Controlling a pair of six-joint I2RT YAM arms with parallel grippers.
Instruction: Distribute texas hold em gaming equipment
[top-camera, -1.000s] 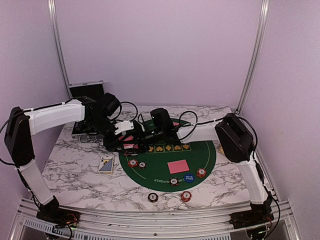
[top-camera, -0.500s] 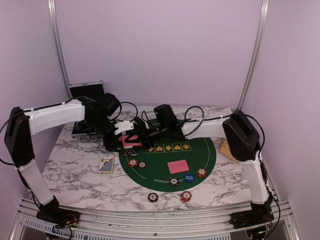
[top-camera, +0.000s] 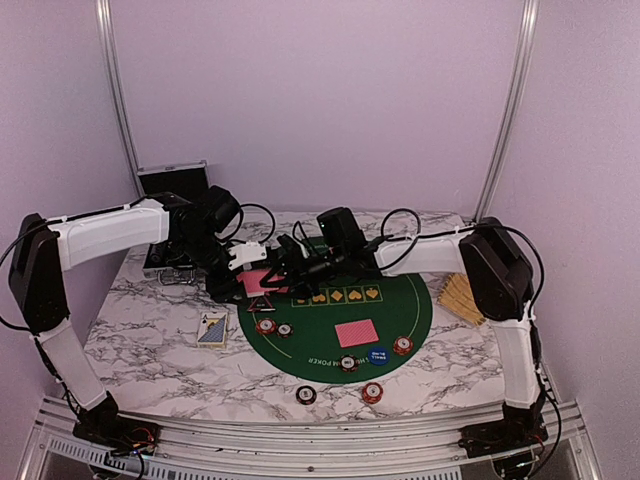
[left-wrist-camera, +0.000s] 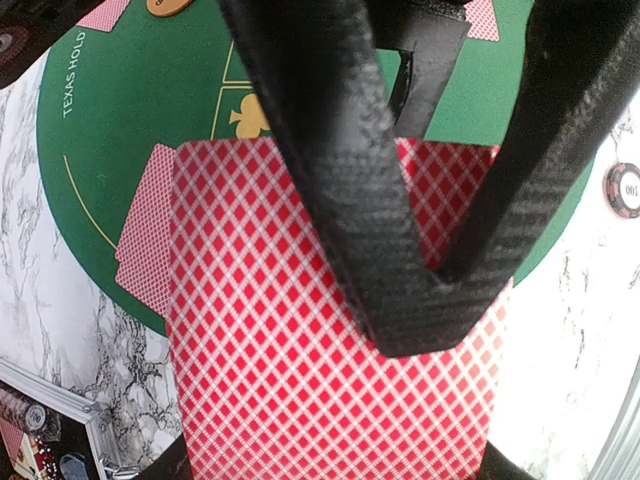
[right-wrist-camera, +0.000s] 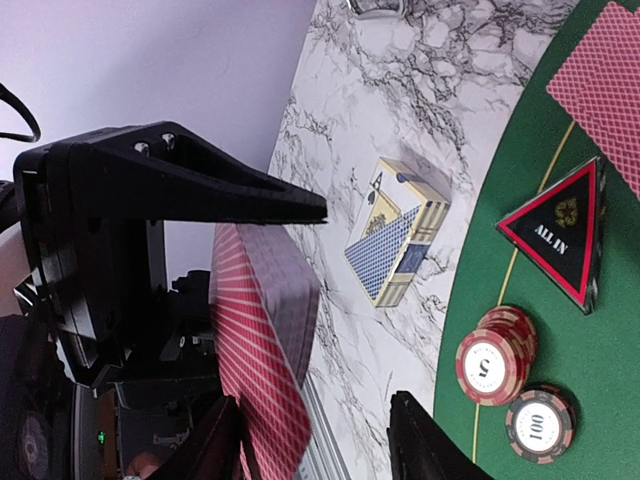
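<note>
Two small poker chips (top-camera: 306, 394), one black and one red, with white edge marks lie nearest on the marble tabletop (top-camera: 150, 340), well apart from both grippers. Farther back, the left gripper (left-wrist-camera: 420, 310) is clamped on a stack of pink-red-backed playing cards (left-wrist-camera: 300, 400), which is over the rim of the green felt mat (left-wrist-camera: 150, 120). Facing it, the right gripper (right-wrist-camera: 315, 440) has its jaws partly apart, with the stack's edge between them, just beside one finger (right-wrist-camera: 222, 440).

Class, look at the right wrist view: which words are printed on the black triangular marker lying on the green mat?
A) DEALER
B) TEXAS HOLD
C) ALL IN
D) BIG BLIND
C: the black triangular marker reads ALL IN in white letters.
</note>
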